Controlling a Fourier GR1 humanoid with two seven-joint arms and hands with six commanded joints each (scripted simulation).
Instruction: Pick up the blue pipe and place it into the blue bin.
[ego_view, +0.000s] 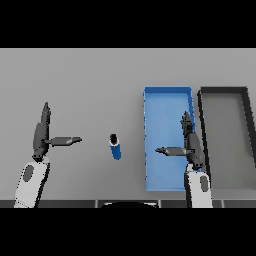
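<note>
The short, smooth blue cylindrical pipe (115, 146) is standing free on the matte grey table (75, 85), between both hands and just beside the left wall of the shallow rectangular blue bin (149, 107). The right hand (189, 142) is hovering over the bin, fingers straight; it should be moving left and closing across the pipe's round sides. The left hand (42, 132) is waiting open near the table's left edge. A dark grey tray (202, 100) is flanking the bin.

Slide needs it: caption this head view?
Open hands, left and right, flank blue pipe standing beside blue bin.
</note>
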